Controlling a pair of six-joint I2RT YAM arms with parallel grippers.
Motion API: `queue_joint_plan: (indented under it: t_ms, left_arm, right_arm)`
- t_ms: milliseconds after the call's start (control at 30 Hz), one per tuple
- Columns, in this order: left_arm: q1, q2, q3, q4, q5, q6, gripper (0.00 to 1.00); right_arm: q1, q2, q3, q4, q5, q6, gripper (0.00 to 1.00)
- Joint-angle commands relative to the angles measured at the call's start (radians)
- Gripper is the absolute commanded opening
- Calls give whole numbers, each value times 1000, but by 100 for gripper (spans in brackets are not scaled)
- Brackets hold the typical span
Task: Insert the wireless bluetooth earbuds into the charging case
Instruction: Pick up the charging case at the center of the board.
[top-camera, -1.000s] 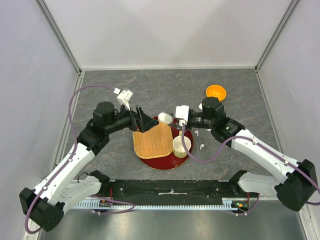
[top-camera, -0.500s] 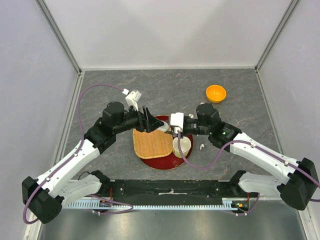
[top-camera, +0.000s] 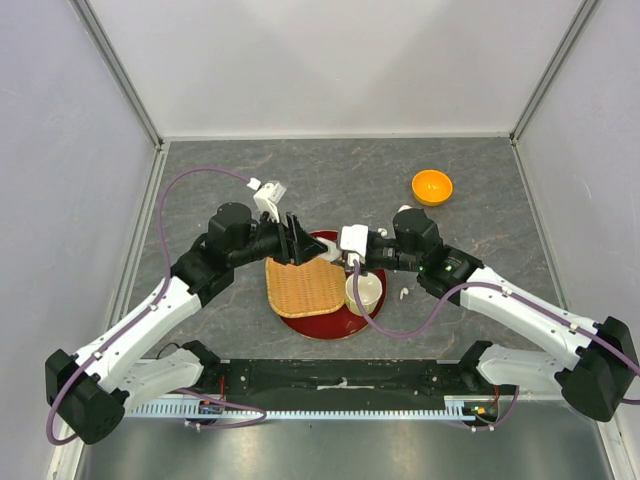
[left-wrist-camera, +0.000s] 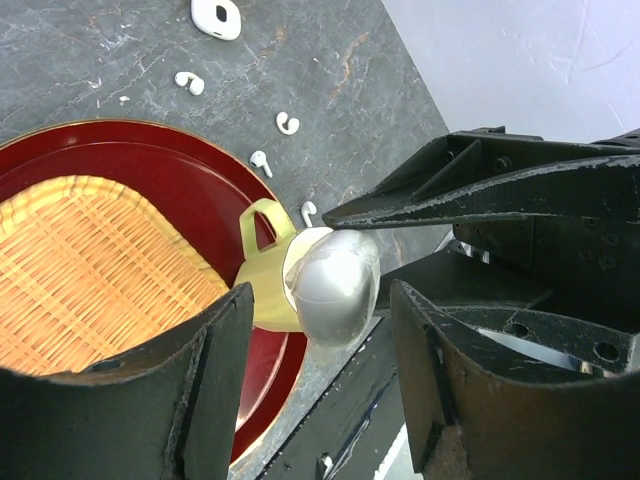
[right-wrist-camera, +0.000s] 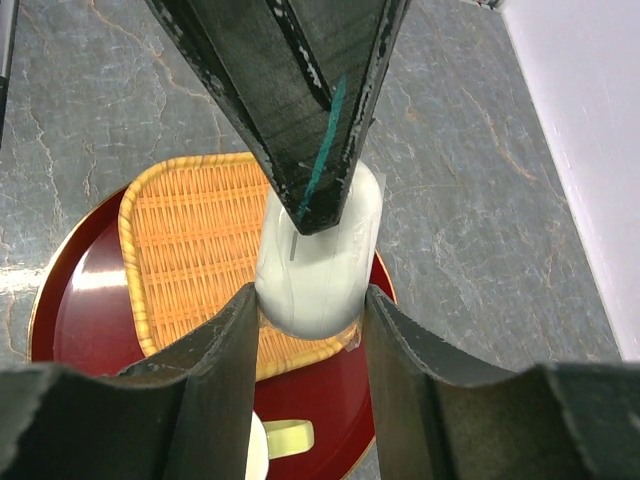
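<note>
On a round tray (top-camera: 330, 328): wicker mat (top-camera: 300, 288) at left, cup (top-camera: 362, 292) at right, charging case (right-wrist-camera: 320, 272) above them. Right of the tray, earbuds (left-wrist-camera: 288, 123) on the table (top-camera: 480, 200). Farther behind at right, a bowl (top-camera: 432, 186).

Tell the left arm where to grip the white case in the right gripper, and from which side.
Take the white case by its free far end, beyond where the right gripper clamps its edges. Bring the left gripper in head-on from the opposite side, fingers turned crosswise to the right's: the smooth pebble shape probably slips less when pinched on its bare sides.
</note>
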Motion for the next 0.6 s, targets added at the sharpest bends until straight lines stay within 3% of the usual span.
queue_joint_plan:
  t_ms: [0, 233, 400, 567]
  left_arm:
    - [-12, 17, 44, 36, 29, -24, 63]
    - [-21, 32, 36, 70, 44, -36, 62]
    - [-23, 34, 27, 95, 53, -47, 48]
    - [-26, 43, 29, 101, 71, -49, 47]
  right_arm:
    - [11, -30, 2, 52, -7, 16, 0]
    - [16, -29, 0, 54, -15, 20, 0]
    - [19, -30, 0, 52, -15, 19, 0]
    - [19, -32, -4, 86, -6, 19, 0]
